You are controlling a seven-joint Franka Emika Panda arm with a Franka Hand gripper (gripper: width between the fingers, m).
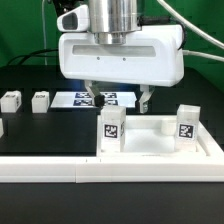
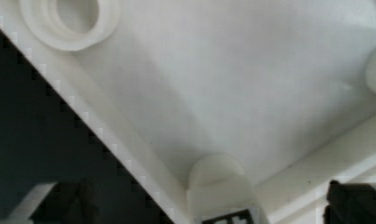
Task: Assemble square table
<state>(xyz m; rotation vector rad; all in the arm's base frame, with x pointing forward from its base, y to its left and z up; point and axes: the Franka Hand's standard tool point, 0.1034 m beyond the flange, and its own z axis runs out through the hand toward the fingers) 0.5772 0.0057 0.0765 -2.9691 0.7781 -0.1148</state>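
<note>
Hanging straight down, gripper [image 1: 119, 98] above the square top [image 1: 148, 143]; fingers [image 1: 148, 100] wide apart, holding nothing. Near 2 upright legs [image 1: 110, 128].

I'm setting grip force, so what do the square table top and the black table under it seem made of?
Square table top: probably moulded white plastic, smooth with a soft sheen; its rim and round socket have rounded, cast-looking edges. Table: matte black, no glare; material cannot be told.
</note>
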